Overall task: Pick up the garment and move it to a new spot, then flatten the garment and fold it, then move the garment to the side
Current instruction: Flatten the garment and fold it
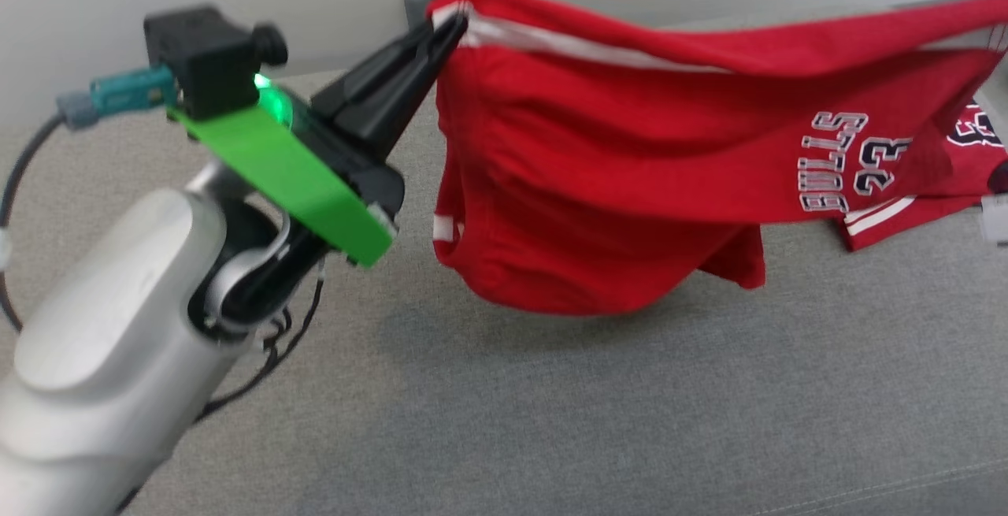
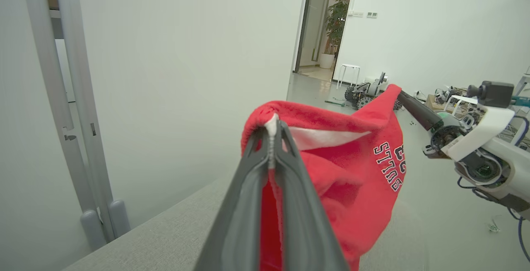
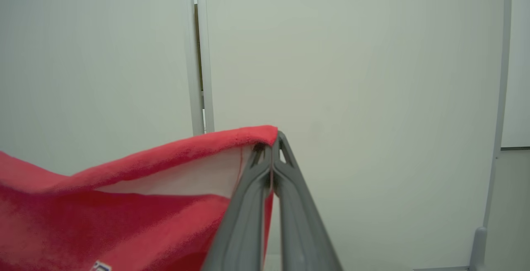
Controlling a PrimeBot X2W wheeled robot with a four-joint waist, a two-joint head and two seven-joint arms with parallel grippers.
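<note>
L tool sits upper left-centre of the head view, fingers clenched on a corner of the red garment right by its white stripe. In the L wrist view the same tool pinches a white-edged fold, w/ red cloth bunched to the right. R tool is mid-frame in its own wrist view, pressed tight on the garment's hem; it also shows at right of the L wrist view, gripping the far corner. Garment hangs stretched btwn the two, sagging over the grey worktop. Upside-down lettering at right. The lower right part prob. touches the worktop, but blur makes that unsure.
</note>
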